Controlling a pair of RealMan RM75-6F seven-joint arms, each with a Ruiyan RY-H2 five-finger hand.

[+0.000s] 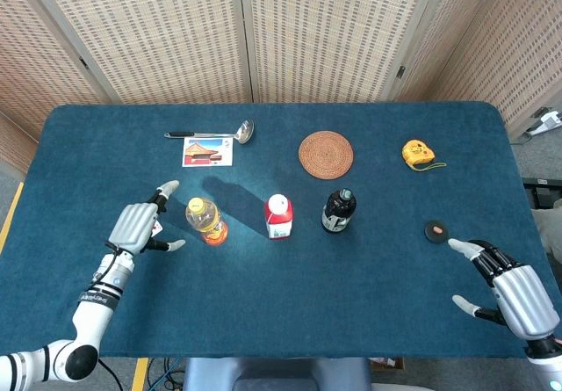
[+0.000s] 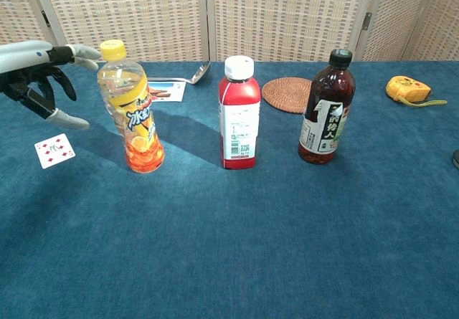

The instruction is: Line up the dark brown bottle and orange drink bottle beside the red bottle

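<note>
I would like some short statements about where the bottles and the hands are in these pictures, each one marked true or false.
1. The left hand holds the orange drink bottle. False: the hand is apart from the bottle, fingers spread, holding nothing.
2. The red bottle stands between the orange drink bottle and the dark brown bottle. True.
3. The dark brown bottle lies on its side. False: it stands upright, cap on top.
4. A playing card lies on the table near the left hand. True.
5. The right hand rests on the woven coaster. False: it is at the near right of the table, far from the coaster, fingers apart.
</note>
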